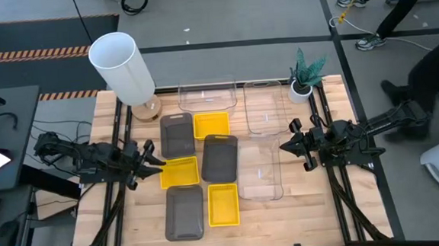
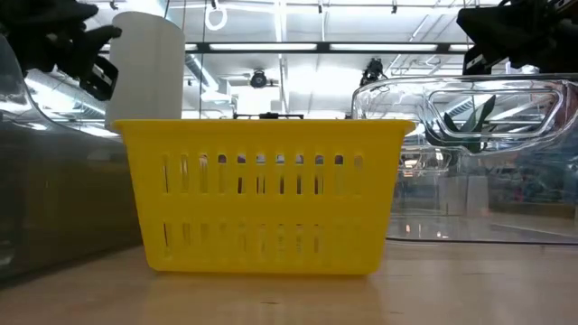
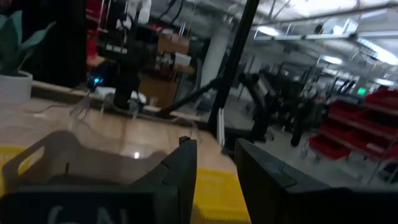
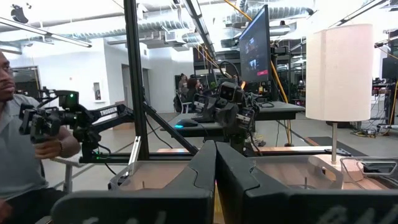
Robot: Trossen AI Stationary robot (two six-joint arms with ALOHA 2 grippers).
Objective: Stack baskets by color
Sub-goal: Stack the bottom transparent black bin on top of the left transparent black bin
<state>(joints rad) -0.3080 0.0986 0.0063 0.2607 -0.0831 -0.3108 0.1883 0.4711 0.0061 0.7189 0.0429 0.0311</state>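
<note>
Three dark grey baskets [image 1: 177,133] [image 1: 220,157] [image 1: 184,211], three yellow baskets [image 1: 211,125] [image 1: 179,172] [image 1: 224,204] and three clear baskets [image 1: 207,95] [image 1: 264,105] [image 1: 259,170] rest on their bottoms on the wooden table. My left gripper [image 1: 158,163] hovers at the left, its tips by the middle yellow basket's left rim. In its wrist view it is open [image 3: 214,149], with nothing between the fingers and yellow plastic [image 3: 211,193] below them. My right gripper [image 1: 285,144] hangs at the right beside a clear basket, shut [image 4: 216,162] and empty.
A tall white cylinder [image 1: 122,64] stands at the far left corner and a small potted plant [image 1: 306,76] at the far right. Black rails [image 1: 118,144] run along both table sides. A person [image 4: 18,124] shows beyond the table in the right wrist view.
</note>
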